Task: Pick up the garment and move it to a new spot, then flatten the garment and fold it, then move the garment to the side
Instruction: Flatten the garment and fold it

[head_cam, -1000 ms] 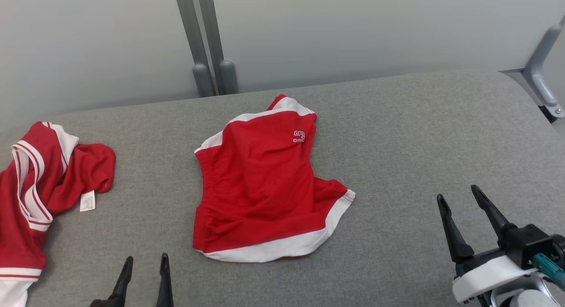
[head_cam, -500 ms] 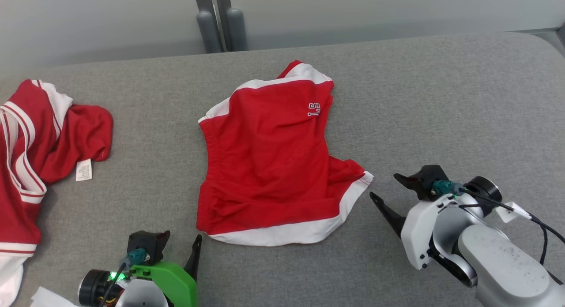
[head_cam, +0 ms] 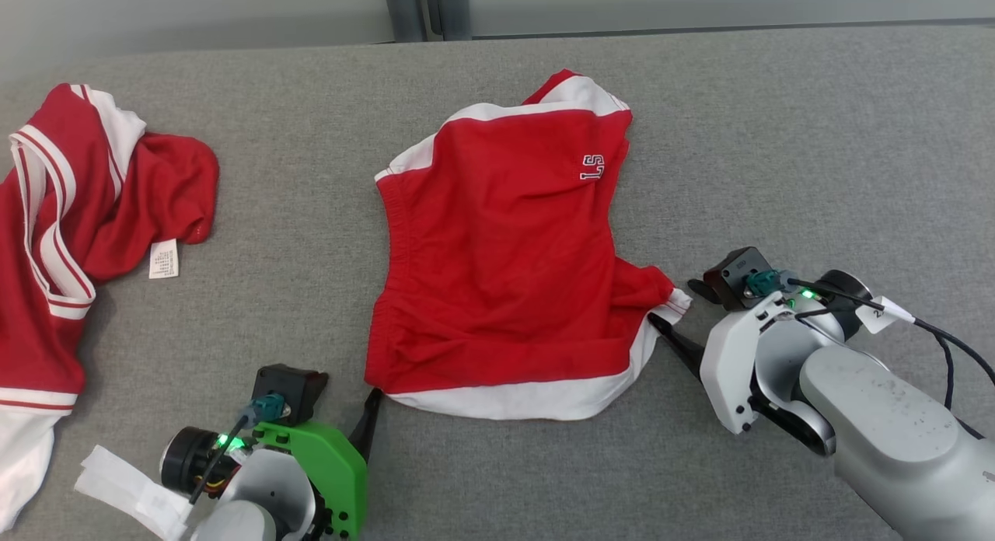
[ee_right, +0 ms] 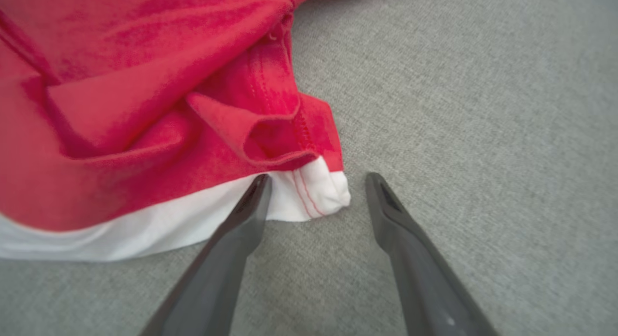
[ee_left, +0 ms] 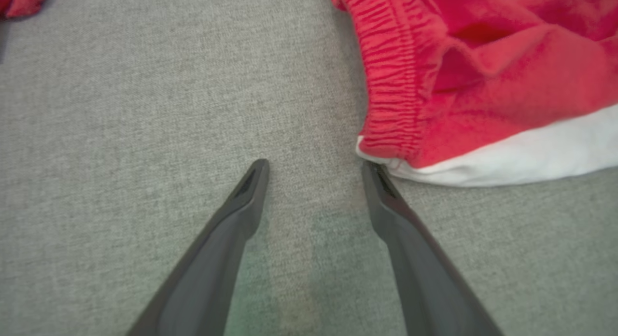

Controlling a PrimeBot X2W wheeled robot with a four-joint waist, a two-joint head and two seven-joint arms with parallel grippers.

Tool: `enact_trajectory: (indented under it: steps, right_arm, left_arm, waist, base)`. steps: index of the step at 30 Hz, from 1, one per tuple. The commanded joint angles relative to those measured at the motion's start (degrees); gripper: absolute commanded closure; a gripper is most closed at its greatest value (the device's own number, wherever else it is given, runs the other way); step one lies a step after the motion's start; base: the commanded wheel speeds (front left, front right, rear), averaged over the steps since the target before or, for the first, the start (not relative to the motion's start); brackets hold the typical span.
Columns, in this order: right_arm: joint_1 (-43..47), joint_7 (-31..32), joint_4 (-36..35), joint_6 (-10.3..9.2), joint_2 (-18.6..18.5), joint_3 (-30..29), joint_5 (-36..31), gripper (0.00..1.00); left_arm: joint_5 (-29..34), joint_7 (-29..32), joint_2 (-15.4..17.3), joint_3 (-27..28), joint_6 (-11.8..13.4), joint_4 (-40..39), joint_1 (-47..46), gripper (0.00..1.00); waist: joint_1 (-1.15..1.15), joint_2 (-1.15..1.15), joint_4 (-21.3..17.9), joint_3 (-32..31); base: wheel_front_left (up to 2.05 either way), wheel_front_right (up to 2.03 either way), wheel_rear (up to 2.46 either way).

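We see the red fabric garment with white trim lying fairly flat in the middle of the head frame on the grey cloth-covered worktop. Its gathered waistband is toward the left and there is small white lettering near its upper right corner. Our left tool, on a green-cased wrist at the lower left of the head frame, stands wide and holds nothing. In its wrist frame the finger on the right sits just at the waistband's lower corner, where the white hem begins, and the other finger is over bare grey cloth. Our right tool, on the pale arm at the lower right, is also spread wide and empty. In its wrist frame the hem's white corner lies between the two dark fingers, with the finger on the left at the white band. A second crumpled red garment with white stripes lies at the left edge, well apart, with a white label at its edge
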Motion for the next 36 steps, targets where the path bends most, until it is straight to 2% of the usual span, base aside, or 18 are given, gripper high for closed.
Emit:
enact_trajectory:
  steps: [1,5,10,18,24,31,32,33,35,36]
  right_arm:
    - [-0.62,0.25,0.6,-0.04,-0.39,0.76,0.45,0.0]
    - [-1.6,0.0,1.32,-0.05,-1.2,2.71,1.84,0.0]
    - [-2.14,-0.87,2.22,-0.06,-1.65,4.2,3.04,0.0]
    - [-2.95,-2.04,3.23,-0.06,-1.48,5.67,4.46,0.0]
    - [-4.52,-2.39,3.4,-0.06,-0.94,6.92,4.88,0.0]
    - [-6.52,-1.43,4.03,-0.06,-0.69,9.26,5.73,0.0]
    - [-6.64,-1.46,3.98,-0.06,-0.58,9.76,6.16,0.61]
    - [-6.66,-1.66,3.73,-0.06,-0.37,10.54,6.91,1.0]
    - [-6.49,-1.41,3.28,-0.05,-0.31,11.82,8.8,1.0]
    - [-6.52,-1.62,3.01,-0.05,-0.39,12.06,9.82,1.0]
  left_arm:
    - [-0.34,-0.23,0.14,-0.25,-0.11,0.27,-1.14,0.0]
    - [-1.6,0.2,0.43,-2.13,-0.16,0.61,-1.68,0.0]
    - [-2.45,2.78,2.74,-3.38,-0.19,-1.08,-0.44,0.0]
    - [-5.83,6.93,6.82,-4.2,-0.18,-9.82,1.31,0.0]
    - [-7.91,9.18,7.04,-6.63,-0.19,-12.24,0.29,0.0]
    - [-8.55,7.24,6.37,-8.97,-0.16,-9.1,-3.5,0.0]
    - [-8.86,7.1,6.35,-9.38,-0.16,-8.42,-4.06,0.0]
    - [-9.53,7.2,6.45,-10.53,-0.16,-7.69,-4.62,0.2]
    - [-11.1,6.69,6.63,-11.78,-0.16,-6.34,-5.55,1.0]
    - [-11.23,6.86,7.25,-12.8,-0.16,-5.85,-5.7,1.0]
  waist:
    - [0.0,0.0,-0.32,0.45]
    - [0.0,0.0,-0.72,0.78]
    - [0.0,0.0,-0.69,0.46]
    - [0.0,0.0,-0.33,-0.23]
    - [0.0,0.0,-0.86,1.37]
    - [0.0,0.0,-1.48,3.99]
    - [0.0,0.0,-1.52,4.19]
    - [0.0,0.0,-1.58,4.36]
    - [0.0,0.0,-1.78,4.44]
    - [0.0,0.0,-1.98,4.3]
  base:
    - [0.0,0.0,0.0]
    - [0.0,0.0,0.0]
    - [0.0,0.0,0.0]
    - [0.0,0.0,0.0]
    - [0.0,0.0,0.0]
    - [0.0,0.0,0.0]
    - [0.0,0.0,0.0]
    - [0.0,0.0,0.0]
    - [0.0,0.0,0.0]
    - [0.0,0.0,0.0]
